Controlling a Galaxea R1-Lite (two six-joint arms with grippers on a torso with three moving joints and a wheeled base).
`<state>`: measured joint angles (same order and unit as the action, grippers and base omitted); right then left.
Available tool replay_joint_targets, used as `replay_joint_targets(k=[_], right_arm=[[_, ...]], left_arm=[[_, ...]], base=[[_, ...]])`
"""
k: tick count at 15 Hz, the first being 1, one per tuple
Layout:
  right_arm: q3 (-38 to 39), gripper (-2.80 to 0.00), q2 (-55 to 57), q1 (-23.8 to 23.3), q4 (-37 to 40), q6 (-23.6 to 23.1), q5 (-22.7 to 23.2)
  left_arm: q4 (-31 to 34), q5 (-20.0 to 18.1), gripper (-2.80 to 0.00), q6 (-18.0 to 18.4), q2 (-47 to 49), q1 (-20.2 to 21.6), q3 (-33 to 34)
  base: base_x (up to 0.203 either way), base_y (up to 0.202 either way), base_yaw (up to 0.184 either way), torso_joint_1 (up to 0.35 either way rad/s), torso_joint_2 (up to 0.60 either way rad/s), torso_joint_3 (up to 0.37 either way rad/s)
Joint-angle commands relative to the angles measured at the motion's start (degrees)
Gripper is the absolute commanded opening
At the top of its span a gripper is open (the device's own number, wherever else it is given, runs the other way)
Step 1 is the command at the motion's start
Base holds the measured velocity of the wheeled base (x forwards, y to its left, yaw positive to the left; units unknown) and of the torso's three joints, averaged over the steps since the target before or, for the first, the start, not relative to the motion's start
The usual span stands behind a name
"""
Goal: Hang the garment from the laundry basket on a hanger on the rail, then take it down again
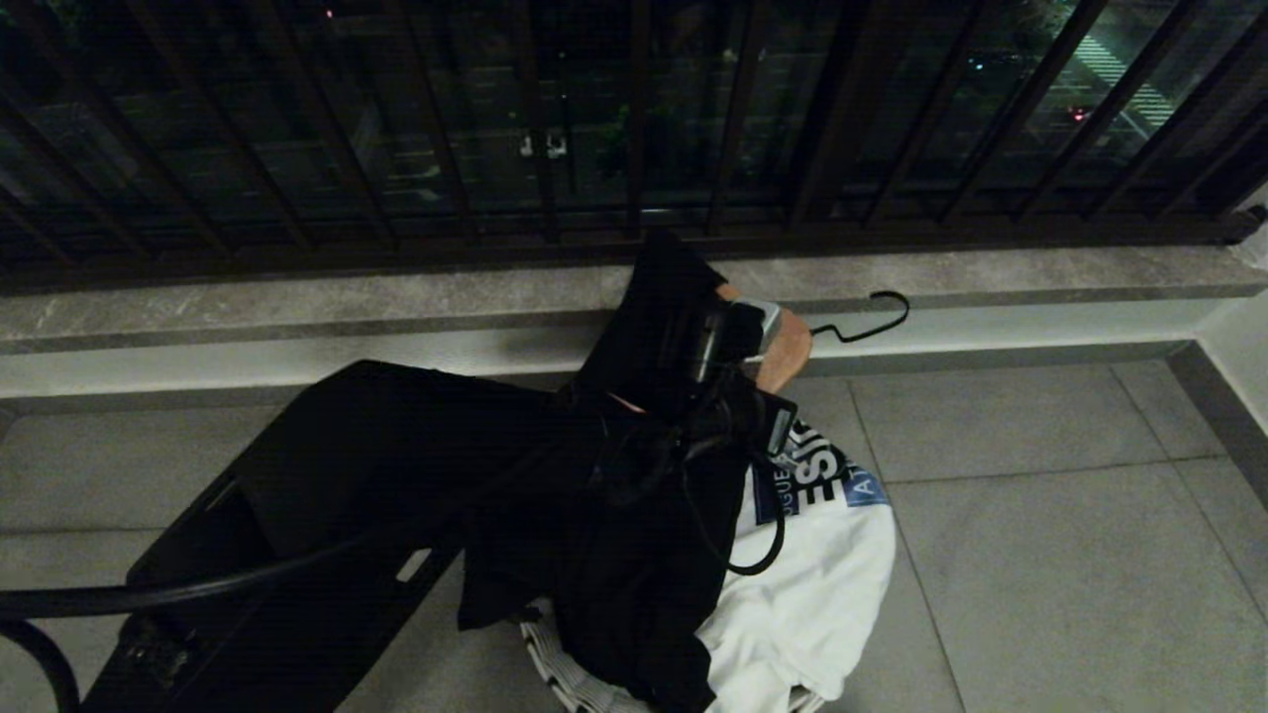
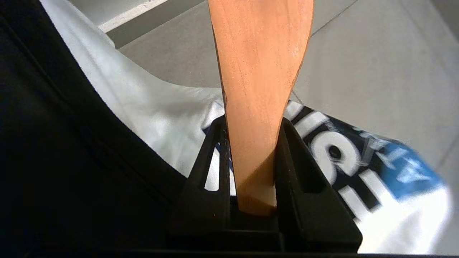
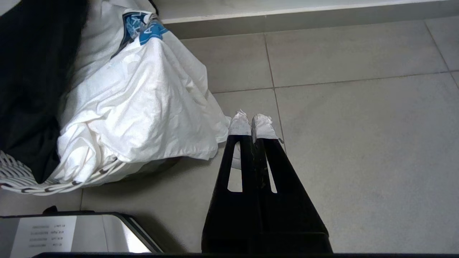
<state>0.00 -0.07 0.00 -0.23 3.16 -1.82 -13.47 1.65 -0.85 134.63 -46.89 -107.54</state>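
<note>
Floor tiled, rail nowhere in sight. Laundry basket low in front of robot, black garment draped over its rim, upper part lifted. Judgement: early going, nothing hung yet; hanging and take-down both remain. Wooden hanger pinched in left tool, directly above garment, hook toward ledge. Right tool pressed together, empty, beside basket.

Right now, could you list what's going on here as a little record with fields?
left gripper: shut on wooden hanger, above the basket
right gripper: shut, empty, over the floor tiles
garment: black, on the hanger, draping into the laundry basket
hanger hook: black metal, in front of the stone sill
rail: not in view
</note>
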Motion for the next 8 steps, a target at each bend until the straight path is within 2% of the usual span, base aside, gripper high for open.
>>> replay_joint_targets(k=[1, 5, 8], right_arm=[[0.00, -2.80, 0.07, 0.00, -0.04, 0.01, -0.02], [0.00, -2.80, 0.07, 0.00, -0.04, 0.01, -0.02], [0.00, -2.80, 0.07, 0.00, -0.04, 0.01, -0.02]], left_arm=[[-0.24, -0.04, -2.80, -0.31, -4.69, 0.03, 3.14], [-0.49, -0.35, -2.80, -4.40, -13.18, 0.04, 10.16], [-0.59, -2.78, -2.80, -8.83, -21.04, 0.27, 16.95]], base=[[0.000, 0.000, 0.000, 0.000, 0.00, 0.000], [0.000, 0.000, 0.000, 0.000, 0.00, 0.000], [0.000, 0.000, 0.000, 0.000, 0.00, 0.000]])
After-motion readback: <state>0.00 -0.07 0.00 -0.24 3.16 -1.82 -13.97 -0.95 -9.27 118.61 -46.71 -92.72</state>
